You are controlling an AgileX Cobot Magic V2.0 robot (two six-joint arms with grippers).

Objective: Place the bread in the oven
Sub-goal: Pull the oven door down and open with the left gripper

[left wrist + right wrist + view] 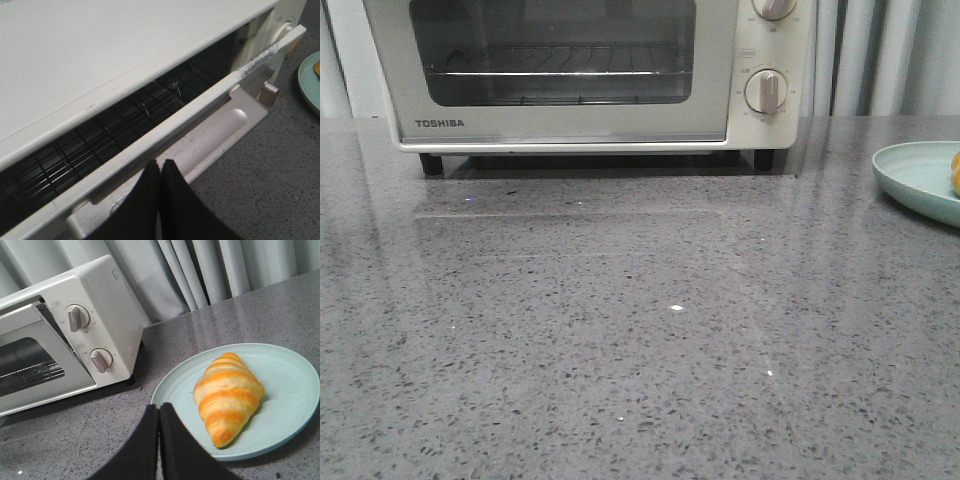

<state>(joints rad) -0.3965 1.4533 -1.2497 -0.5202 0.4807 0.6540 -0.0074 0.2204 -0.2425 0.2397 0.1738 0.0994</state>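
The bread (228, 396) was seen on a plate (290, 365) (oven (570, 125) door ajar); left gripper (160, 167) and right gripper (159, 412) were closed, empty.

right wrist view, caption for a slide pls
Shut fingers above the counter, near a croissant on a pale green plate, toaster oven door ajar.

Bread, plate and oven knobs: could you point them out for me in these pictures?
bread (227, 396), right wrist view, middle of its striped top.
plate (287, 370), right wrist view, bare inner surface beside the bread.
lower oven knob (766, 91), front view, centre of the dial.
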